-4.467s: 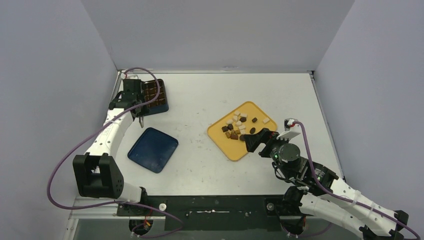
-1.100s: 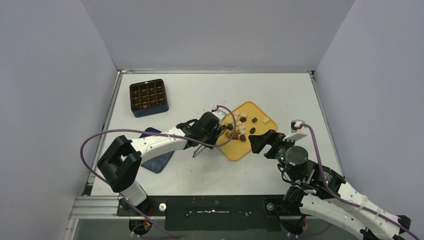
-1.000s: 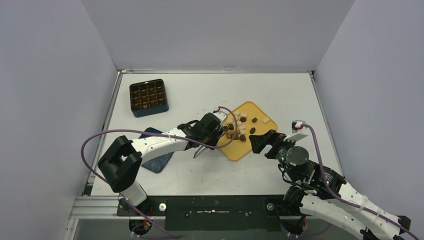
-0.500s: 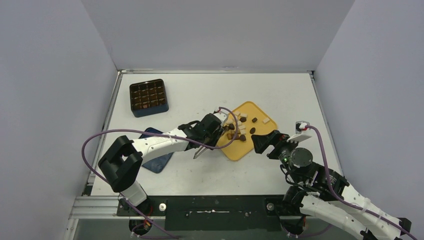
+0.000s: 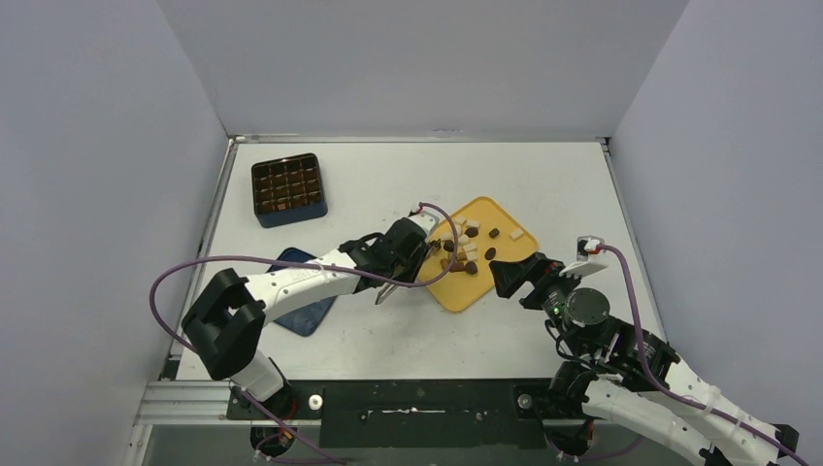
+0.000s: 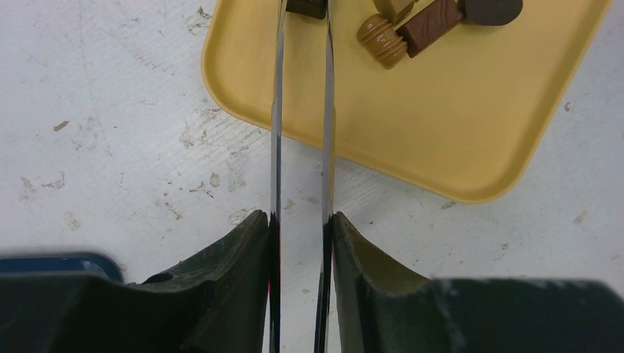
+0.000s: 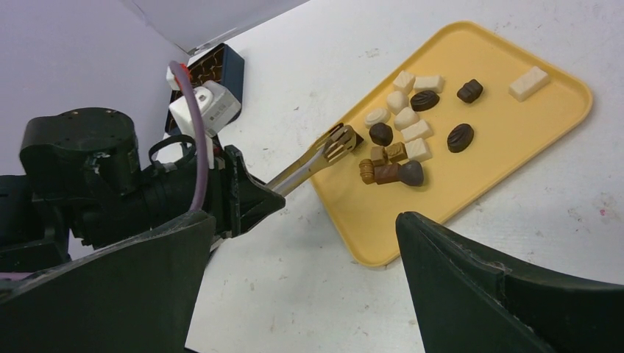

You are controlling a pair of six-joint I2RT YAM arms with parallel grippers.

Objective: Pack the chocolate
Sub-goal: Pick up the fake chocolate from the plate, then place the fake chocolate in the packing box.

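White scuffed tabletop (image 5: 543, 184): left gripper (image 6: 300, 220) clamped long metal tongs (image 6: 277, 110), tips at a dark piece among bite-size brown and cream chocolates (image 7: 380, 134) on the yellow plastic tray (image 7: 500, 158). Right gripper (image 7: 307, 219) gaped empty. An off-centre pinch could squirt it away.

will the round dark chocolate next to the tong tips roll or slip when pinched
The round dark chocolate looks domed and smooth, so it may slip out between the narrow tongs. It is small, probably light, so a nudge could push it into the white pieces close beside it. The flat yellow tray should limit rolling.
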